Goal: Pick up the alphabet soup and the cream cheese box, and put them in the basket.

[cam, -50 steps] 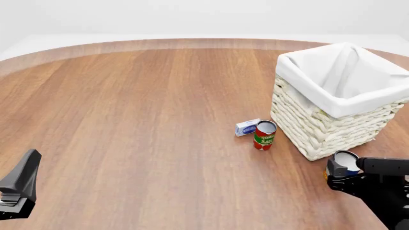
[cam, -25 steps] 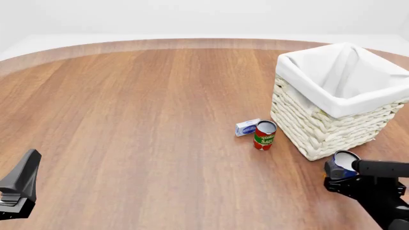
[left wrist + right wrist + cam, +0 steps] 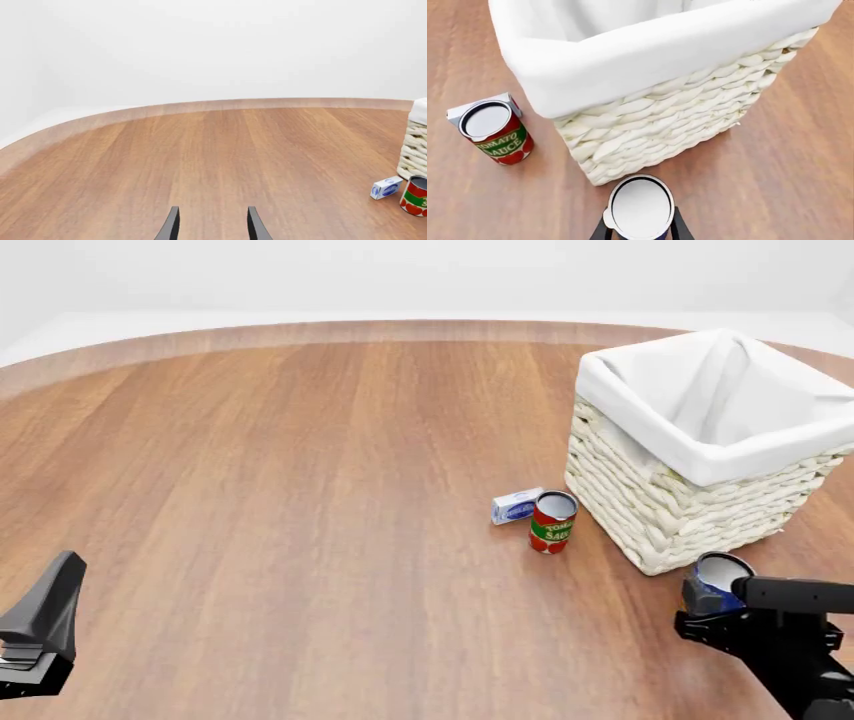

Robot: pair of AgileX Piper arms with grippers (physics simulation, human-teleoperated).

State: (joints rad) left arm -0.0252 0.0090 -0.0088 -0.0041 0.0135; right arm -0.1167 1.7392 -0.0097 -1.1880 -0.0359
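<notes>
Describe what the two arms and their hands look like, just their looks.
Both are matte black with no markings, cables or sleeves visible. The left hand shows in the front view as an angular, wedge-like dark grey-black body; its two fingers are thin, dark, tapering blades. The right hand is a blocky black housing with a straight bar-like finger and a chunky black arm behind it.

Round wooden table (image 3: 294, 470): basket (image 3: 667, 510), tomato sauce can (image 3: 551, 523), cream cheese box (image 3: 515, 505) standing on it
</notes>
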